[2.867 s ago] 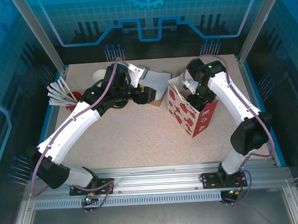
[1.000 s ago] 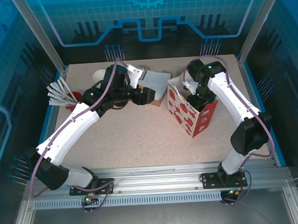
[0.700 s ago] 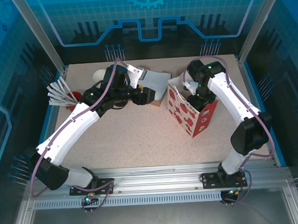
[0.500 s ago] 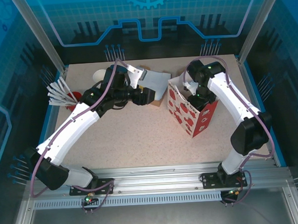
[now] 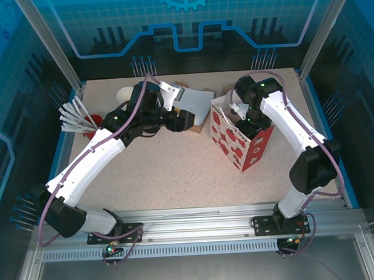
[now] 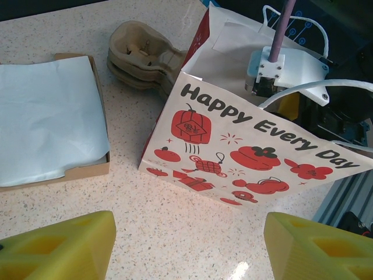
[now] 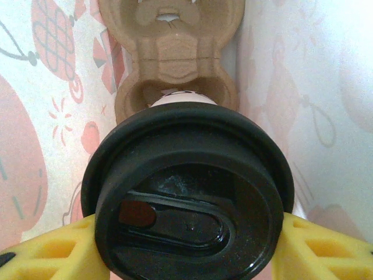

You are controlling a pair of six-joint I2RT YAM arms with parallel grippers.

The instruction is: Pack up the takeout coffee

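On the speckled beige counter (image 5: 176, 172) stands a white paper bag with red prints (image 5: 237, 145), its top open. The right claw (image 5: 241, 121) dips into that opening. The left claw (image 5: 187, 119) is at the near edge of a flat brown cardboard box lined with pale paper (image 5: 197, 102), just left of the bag.

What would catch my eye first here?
The white paper bag printed with red lanterns and "Happy Every Day" stands right of centre on the table. Inside it, the right gripper clasps a pale paper cup with a round black plastic lid over a brown moulded-pulp cup carrier.
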